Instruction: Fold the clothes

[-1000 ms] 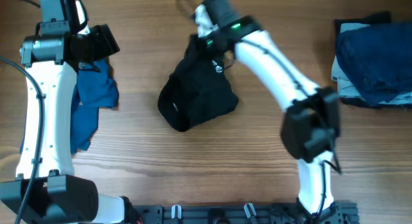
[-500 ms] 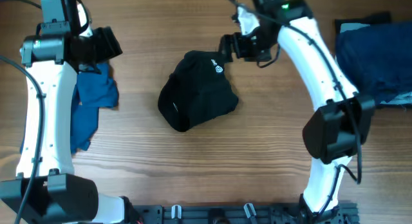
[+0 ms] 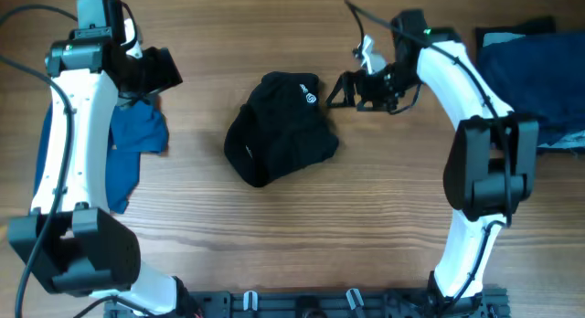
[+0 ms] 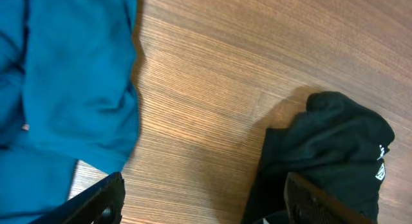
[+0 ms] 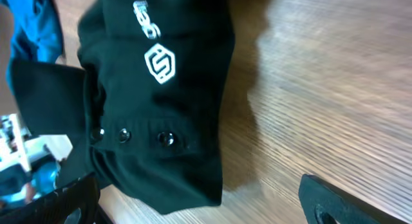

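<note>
A crumpled black garment (image 3: pixel 279 126) with a small white logo lies in a heap at the table's middle. The right wrist view shows its logo and snaps (image 5: pixel 161 102). My right gripper (image 3: pixel 336 91) hovers just right of the heap's upper edge, open and holding nothing (image 5: pixel 206 208). A blue garment (image 3: pixel 128 149) lies rumpled at the left, under my left arm. My left gripper (image 3: pixel 166 69) is above its top right corner, open and empty (image 4: pixel 203 205), with the blue cloth (image 4: pixel 71 76) to one side and the black garment (image 4: pixel 322 159) to the other.
A stack of folded dark blue clothes (image 3: pixel 526 80) sits at the far right edge. Bare wooden table (image 3: pixel 302 236) stretches in front of the black heap. A rail with clips (image 3: pixel 302 302) runs along the near edge.
My right gripper has opened and swung away to the right from above the black garment; the garment has stayed on the table. My left arm has shifted slightly right.
</note>
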Action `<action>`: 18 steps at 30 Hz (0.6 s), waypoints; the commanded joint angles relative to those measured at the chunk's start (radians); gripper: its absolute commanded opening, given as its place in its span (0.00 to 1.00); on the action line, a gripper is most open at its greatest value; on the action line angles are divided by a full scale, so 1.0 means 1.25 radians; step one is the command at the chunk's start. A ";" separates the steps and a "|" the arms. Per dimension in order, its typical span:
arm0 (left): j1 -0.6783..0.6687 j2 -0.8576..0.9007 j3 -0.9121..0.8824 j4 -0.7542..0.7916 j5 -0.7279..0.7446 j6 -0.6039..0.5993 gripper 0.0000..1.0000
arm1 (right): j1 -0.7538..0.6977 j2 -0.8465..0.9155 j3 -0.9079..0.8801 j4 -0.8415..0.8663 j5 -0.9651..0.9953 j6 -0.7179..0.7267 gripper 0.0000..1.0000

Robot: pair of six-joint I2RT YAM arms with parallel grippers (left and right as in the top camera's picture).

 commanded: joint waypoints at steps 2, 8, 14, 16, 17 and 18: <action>0.001 0.022 0.005 -0.002 0.034 0.008 0.79 | 0.003 0.006 -0.034 0.037 -0.068 -0.041 1.00; 0.000 0.026 0.005 -0.003 0.040 0.008 0.79 | 0.004 0.006 -0.086 0.123 -0.117 -0.033 1.00; -0.016 0.038 -0.008 -0.003 0.067 0.020 0.79 | 0.004 0.006 -0.090 0.144 -0.123 -0.027 1.00; -0.021 0.044 -0.013 -0.002 0.067 0.026 0.79 | 0.009 0.007 -0.090 0.148 -0.122 -0.027 1.00; -0.021 0.049 -0.013 -0.003 0.067 0.026 0.79 | 0.015 0.007 -0.090 0.150 -0.122 -0.028 1.00; -0.021 0.054 -0.013 -0.003 0.067 0.026 0.79 | 0.022 0.008 -0.091 0.157 -0.122 -0.027 1.00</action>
